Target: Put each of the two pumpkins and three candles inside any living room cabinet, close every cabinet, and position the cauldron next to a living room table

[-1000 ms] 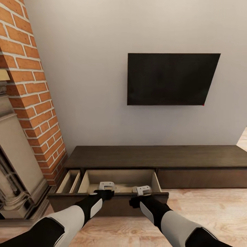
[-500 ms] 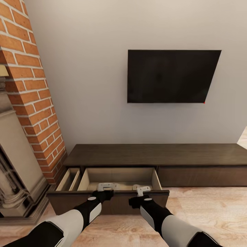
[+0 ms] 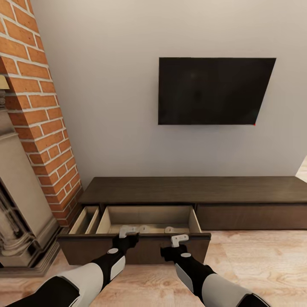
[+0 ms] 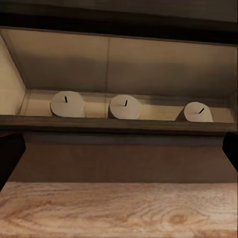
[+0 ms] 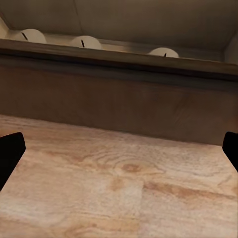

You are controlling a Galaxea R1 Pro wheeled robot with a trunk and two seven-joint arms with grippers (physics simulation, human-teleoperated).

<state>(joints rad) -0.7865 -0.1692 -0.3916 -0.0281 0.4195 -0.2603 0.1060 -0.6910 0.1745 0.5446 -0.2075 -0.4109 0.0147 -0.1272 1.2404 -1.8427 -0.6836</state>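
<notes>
The dark-brown cabinet [image 3: 192,189] runs along the wall, and its wide drawer [image 3: 147,213] stands pulled out, showing a pale interior. Three tan candles [image 4: 67,104] [image 4: 125,106] [image 4: 198,112] stand in a row inside it, just behind the drawer front [image 3: 136,249]. Two of them peek over that front as pale discs [image 3: 144,229] [image 3: 170,229]. My left gripper [image 3: 128,232] is open at the drawer's front lip. My right gripper [image 3: 179,239] is open just in front of the lip. Both hold nothing. The pumpkins, cauldron and table are out of view.
A narrow side drawer [image 3: 85,219] is also pulled out at the left. A brick chimney [image 3: 40,106] and a stone fireplace surround [image 3: 17,221] stand close on the left. A black TV [image 3: 213,91] hangs on the wall. The right drawer front [image 3: 251,217] is closed. The floor [image 3: 260,260] is wood.
Both grippers have drawn back from over the open drawer towards its front edge, the right one furthest. The camera has shifted a little. The drawer and candles stay put.
</notes>
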